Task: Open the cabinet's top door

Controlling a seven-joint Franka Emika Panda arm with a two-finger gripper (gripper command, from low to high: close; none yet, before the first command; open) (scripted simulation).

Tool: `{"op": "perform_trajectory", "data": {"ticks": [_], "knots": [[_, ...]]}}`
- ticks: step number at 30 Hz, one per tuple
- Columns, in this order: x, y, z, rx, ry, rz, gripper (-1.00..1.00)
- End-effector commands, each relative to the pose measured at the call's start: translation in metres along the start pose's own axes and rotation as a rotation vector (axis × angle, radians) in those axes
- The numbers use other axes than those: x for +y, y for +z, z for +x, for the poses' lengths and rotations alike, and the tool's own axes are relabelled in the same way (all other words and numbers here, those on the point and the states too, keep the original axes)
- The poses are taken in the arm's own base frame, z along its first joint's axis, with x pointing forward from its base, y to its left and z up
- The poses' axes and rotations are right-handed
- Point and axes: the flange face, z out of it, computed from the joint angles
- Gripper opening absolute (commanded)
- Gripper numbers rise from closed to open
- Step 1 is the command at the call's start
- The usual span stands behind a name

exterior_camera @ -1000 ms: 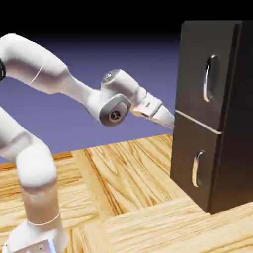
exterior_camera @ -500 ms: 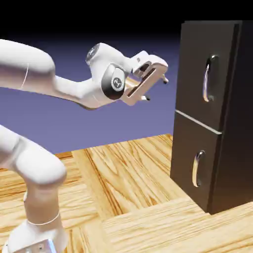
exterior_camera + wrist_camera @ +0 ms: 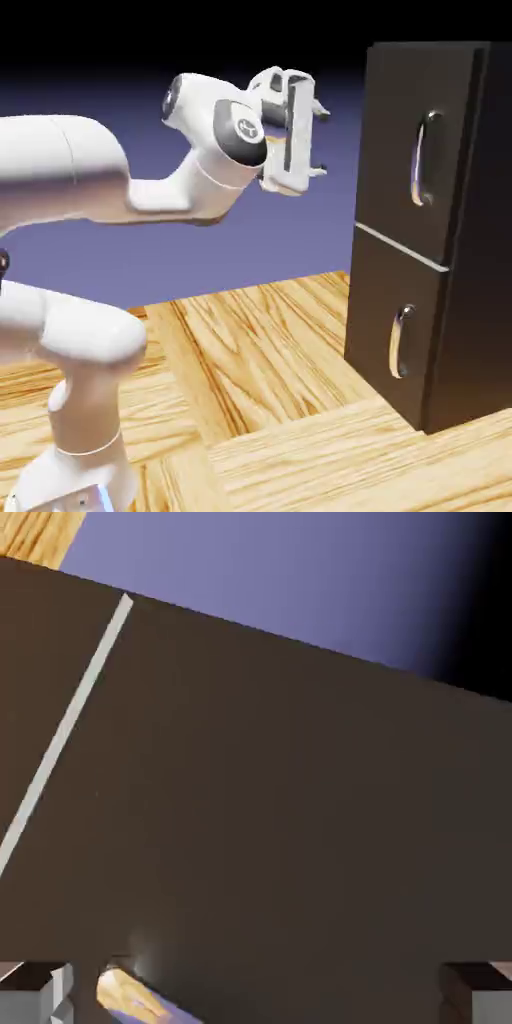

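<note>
The black cabinet (image 3: 470,230) stands at the right of the exterior view. Its top door (image 3: 400,120) is closed, with a curved silver handle (image 3: 425,158) set vertically. My gripper (image 3: 323,143) hangs in the air left of the top door, apart from it, at about the handle's height. It is open and empty, one finger above the other, both pointing at the cabinet. In the hand view the flat top door (image 3: 300,812) fills most of the picture. A shiny end of a handle (image 3: 130,990) shows near the left fingertip (image 3: 35,992).
The shorter bottom door (image 3: 385,300) sits below a pale seam (image 3: 65,727) and has its own silver handle (image 3: 400,340). The cabinet rests on a wooden table (image 3: 260,380). The white arm (image 3: 90,190) reaches in from the lower left.
The hand has risen from the seam's height to the top door's level. It has rolled so the fingers stand one above the other, and it stays open.
</note>
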Motion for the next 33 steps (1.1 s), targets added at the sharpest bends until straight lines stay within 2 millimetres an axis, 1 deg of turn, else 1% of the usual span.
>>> {"op": "perform_trajectory", "data": {"ticks": [1, 6, 11, 16, 21, 23, 27, 28, 29, 30, 33], "knots": [[0.002, 0.001, -0.004, 0.002, -0.052, -0.015, 0.00], [0.007, 0.012, -0.023, -0.003, -0.302, -0.088, 0.00], [0.006, 0.032, -0.043, -0.028, -0.543, -0.154, 0.00], [-0.002, 0.061, -0.062, -0.071, -0.778, -0.209, 0.00], [-0.018, 0.098, -0.076, -0.124, -1.010, -0.251, 0.00], [-0.019, 0.102, -0.077, -0.129, -1.030, -0.254, 0.00], [-0.007, 0.147, -0.077, -0.129, -1.030, -0.254, 0.00], [-0.006, 0.150, -0.076, -0.129, -1.030, -0.254, 0.00], [-0.006, 0.150, -0.076, -0.129, -1.030, -0.254, -1.00], [-0.006, 0.150, -0.076, -0.129, -1.030, -0.254, -1.00], [-0.014, 0.133, -0.064, -0.216, -1.017, -0.230, -1.00]]}}
